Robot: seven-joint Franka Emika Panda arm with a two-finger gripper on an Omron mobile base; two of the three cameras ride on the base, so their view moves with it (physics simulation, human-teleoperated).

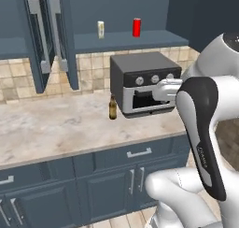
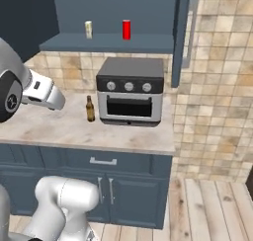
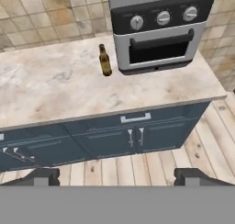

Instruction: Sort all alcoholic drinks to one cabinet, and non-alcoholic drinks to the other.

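The brown beer bottle (image 3: 105, 60) stands upright on the marble surface (image 3: 55, 92), just beside the lower left corner of the countertop oven (image 3: 158, 30), and that closeness is the main risk: a finger coming down on the oven side could catch the oven's front or nudge the tall, narrow bottle over before the jaws close, and a toppled bottle would likely roll across the surface. A second risk is sorting it wrongly, since the red can (image 1: 136, 27) and the cream-white item (image 1: 100, 29) already sit apart from each other on the shelf of the open wall cabinet (image 1: 140, 39) above the oven, so the bottle presumably belongs in the other cabinet, whose doors (image 1: 44, 40) hang open to the left; lifting it there means clearing those door edges. The liquor bottle may be inside that other cabinet, though I cannot tell from these angles. The gripper (image 3: 117, 175) hangs well back from the surface, out over the floor in front of the base cabinets (image 3: 114, 136), with its jaws spread fully wide, holding nothing and touching nothing.
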